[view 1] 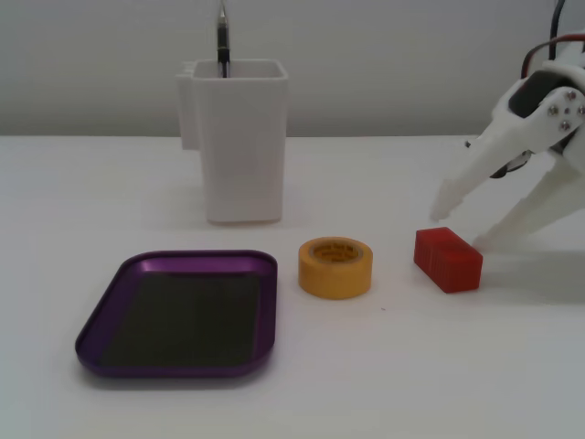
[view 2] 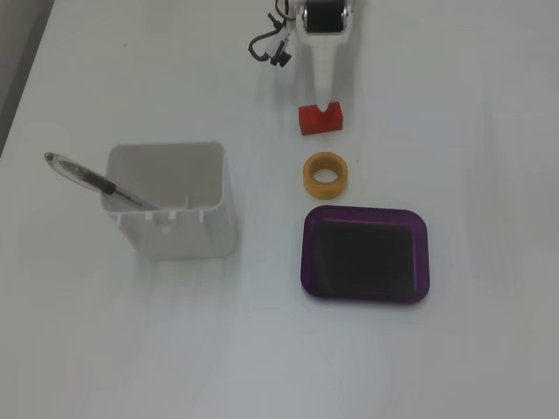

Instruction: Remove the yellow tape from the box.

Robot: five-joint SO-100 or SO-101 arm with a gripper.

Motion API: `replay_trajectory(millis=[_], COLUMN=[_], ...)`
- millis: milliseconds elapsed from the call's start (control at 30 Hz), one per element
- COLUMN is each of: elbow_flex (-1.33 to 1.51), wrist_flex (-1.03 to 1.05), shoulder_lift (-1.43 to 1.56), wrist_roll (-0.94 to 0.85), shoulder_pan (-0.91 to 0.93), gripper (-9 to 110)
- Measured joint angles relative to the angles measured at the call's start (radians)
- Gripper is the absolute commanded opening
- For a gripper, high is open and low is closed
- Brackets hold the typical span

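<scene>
Yellow tape [view 1: 335, 267] lying flat on the white tabletop [view 1: 439, 366], core upward, just right of centre in a fixed view; outside the box [view 1: 178, 314] and just beside its right rim, not touching. In the other fixed view, tape [view 2: 325, 175] sits just above the box [view 2: 365, 256], right of centre, with a sliver of bare tabletop [view 2: 105, 349] between them. Box purple, shallow, dark-floored, nothing inside, at lower left in one view and lower right in the other.

Red block [view 1: 447, 259] to the right of the tape in one view, apart from it; directly above the tape [view 2: 320, 119] in the other.

End effector [view 1: 463, 229] at the right edge of the frame, white fingers spread wide, tips down near the tabletop behind and beside the red block, gripping nothing. Seen from above, end effector [view 2: 326, 98] reaches down from the top of the frame, tip over the block's far edge; contact with the block hard to tell.

Tall white container [view 1: 235, 137] at upper centre, holding a pen [view 1: 221, 41]; at left [view 2: 170, 199] in the top-down view, pen [view 2: 92, 179] leaning out to the upper left.
</scene>
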Motion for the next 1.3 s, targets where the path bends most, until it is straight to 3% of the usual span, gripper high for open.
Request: replay_trajectory(millis=[233, 367, 1300], elbow_flex=[0.124, 0.130, 0.133], wrist_flex=[0.094, 0.110, 0.114], shoulder_lift=[0.152, 0.152, 0.152], wrist_roll=[0.000, 0.000, 0.000], shoulder_pan=[-0.006, -0.006, -0.006], gripper=[12, -1, 0])
